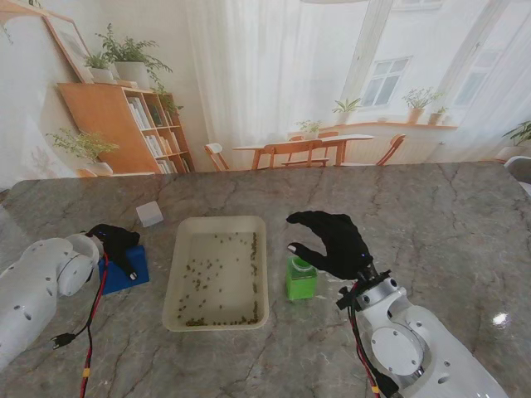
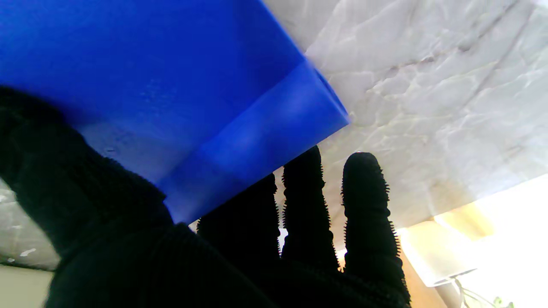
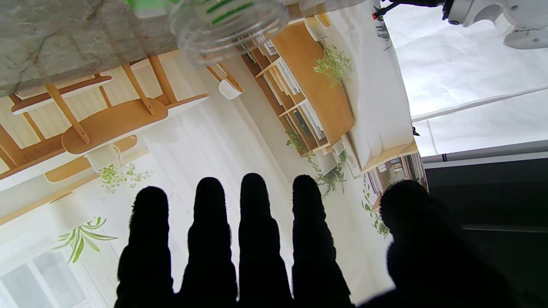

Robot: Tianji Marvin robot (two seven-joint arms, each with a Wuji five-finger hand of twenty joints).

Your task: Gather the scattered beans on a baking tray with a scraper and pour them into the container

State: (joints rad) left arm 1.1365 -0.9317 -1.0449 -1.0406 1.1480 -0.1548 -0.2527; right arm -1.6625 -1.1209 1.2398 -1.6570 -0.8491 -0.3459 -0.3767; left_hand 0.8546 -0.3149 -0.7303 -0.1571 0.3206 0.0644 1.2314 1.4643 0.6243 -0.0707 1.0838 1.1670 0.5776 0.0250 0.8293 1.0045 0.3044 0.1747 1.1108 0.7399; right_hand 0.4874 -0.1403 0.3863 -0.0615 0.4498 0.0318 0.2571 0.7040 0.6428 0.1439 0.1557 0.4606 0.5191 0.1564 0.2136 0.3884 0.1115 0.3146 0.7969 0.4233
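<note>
The stand's view shows, nearest the robot, both arms rising toward a marble table (image 1: 465,207). On the left, the left hand (image 1: 116,245) lies on the blue scraper (image 1: 126,272), which rests flat on the table just beside the baking tray (image 1: 176,292). On the right, the right hand (image 1: 332,242) arches over the green container (image 1: 300,279) with its fingers spread and curved; it appears to hold nothing, though whether a fingertip touches the container's rim cannot be told. The tray sits between the two hands, and the beans (image 1: 217,267) lie scattered across it, with a loose row along the edge nearer the robot. Farther off, a small white block (image 1: 149,214) stands on the table beyond the scraper.

By this evidence the task is barely begun: the scraper is not yet lifted, no beans are gathered into one heap, and none have been poured. Grasping, sweeping and pouring all remain.

The left wrist view adds what the stand's view cannot: the scraper (image 2: 162,85) fills the frame right against the palm, with fingers (image 2: 364,201) extended past its edge rather than wrapped round it, so the grasp seems unfinished. The right wrist view shows four straight fingers (image 3: 252,222) and the thumb apart, nothing between them, and the container's clear rim (image 3: 227,25) close ahead.
</note>
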